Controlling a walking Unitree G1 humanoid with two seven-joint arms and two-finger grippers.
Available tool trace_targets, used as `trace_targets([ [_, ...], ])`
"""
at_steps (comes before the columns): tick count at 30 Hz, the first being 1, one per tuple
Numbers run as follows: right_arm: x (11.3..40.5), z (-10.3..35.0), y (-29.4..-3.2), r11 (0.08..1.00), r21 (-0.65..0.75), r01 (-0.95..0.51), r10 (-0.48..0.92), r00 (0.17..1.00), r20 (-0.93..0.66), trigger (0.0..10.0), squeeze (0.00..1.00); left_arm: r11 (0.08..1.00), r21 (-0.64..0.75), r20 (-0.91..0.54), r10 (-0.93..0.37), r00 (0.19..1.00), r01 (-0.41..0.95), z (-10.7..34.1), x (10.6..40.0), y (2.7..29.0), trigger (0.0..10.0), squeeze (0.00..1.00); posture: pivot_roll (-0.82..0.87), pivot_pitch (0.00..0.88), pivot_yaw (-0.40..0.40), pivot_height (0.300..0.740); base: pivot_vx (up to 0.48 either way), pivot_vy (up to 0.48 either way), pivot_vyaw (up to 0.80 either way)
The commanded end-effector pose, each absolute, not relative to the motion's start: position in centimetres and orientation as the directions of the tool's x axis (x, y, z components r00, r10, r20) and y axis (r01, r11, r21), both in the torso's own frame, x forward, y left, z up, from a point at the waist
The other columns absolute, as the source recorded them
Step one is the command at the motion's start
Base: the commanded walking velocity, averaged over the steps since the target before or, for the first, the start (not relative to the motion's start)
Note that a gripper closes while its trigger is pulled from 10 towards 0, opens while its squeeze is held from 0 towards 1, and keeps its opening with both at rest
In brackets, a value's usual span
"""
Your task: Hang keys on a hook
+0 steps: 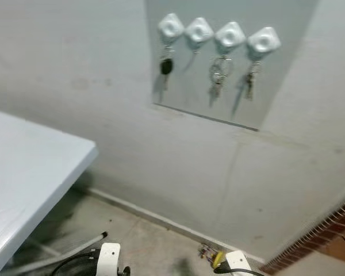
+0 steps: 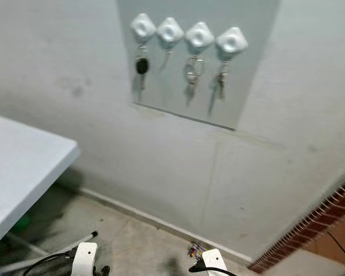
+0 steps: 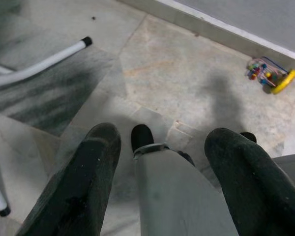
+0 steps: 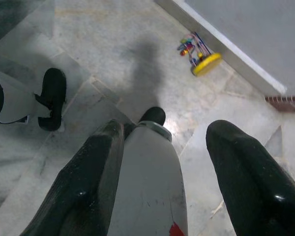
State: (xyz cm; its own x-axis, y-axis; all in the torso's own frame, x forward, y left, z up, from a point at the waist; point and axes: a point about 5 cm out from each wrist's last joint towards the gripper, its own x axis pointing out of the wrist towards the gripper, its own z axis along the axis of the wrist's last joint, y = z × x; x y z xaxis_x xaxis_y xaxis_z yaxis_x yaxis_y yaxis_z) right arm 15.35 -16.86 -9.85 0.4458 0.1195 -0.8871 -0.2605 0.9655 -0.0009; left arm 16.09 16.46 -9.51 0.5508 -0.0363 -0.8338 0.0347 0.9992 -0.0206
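A pale grey wall (image 1: 178,172) is seen ahead, with a smooth grey board (image 1: 218,63) fixed on it. Four white square hooks (image 1: 217,33) are set in a row along the top of the board. A black car key (image 1: 167,66) is hung from the first hook on the left. The second hook (image 1: 199,31) is bare. A bunch of silver keys on a ring (image 1: 218,73) is hung from the third hook, and a smaller bunch of keys (image 1: 250,80) from the fourth.

A white flat worktop (image 1: 29,178) is seen at the left. Under it, the stone tile floor (image 3: 187,83) is crossed by a white metal leg with a black tip (image 3: 44,61). A red brick edge (image 1: 316,236) is seen at the lower right.

A small toy with a yellow base and coloured beads (image 4: 199,51) is lying on the floor just beside the white skirting at the wall.

The left hand (image 3: 164,172) is hung low over the floor with its black fingers spread and nothing between them. The right hand (image 4: 167,167) is hung the same way, spread and empty.
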Motion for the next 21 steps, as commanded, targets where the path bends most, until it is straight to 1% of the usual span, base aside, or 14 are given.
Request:
trace_targets([
  [1, 15.33, -9.87, -16.89, 0.967, -0.002, -0.255, 0.115, 0.443, -0.889, 10.0, 0.00, 0.999, -0.012, -0.838, -0.032, 0.545, 0.040, -9.55, 16.00, 16.65, 10.0, 0.00, -0.11, 0.000, 0.001, 0.740, 0.000, 0.000, 0.80],
  [21, 15.39, -9.86, -16.74, 0.964, -0.003, -0.267, 0.120, 0.441, -0.889, 10.0, 0.00, 0.999, -0.008, -0.837, -0.034, 0.545, 0.049, -9.50, 16.13, 16.62, 10.0, 0.00, -0.11, 0.000, -0.002, 0.740, 0.000, 0.000, 0.80],
])
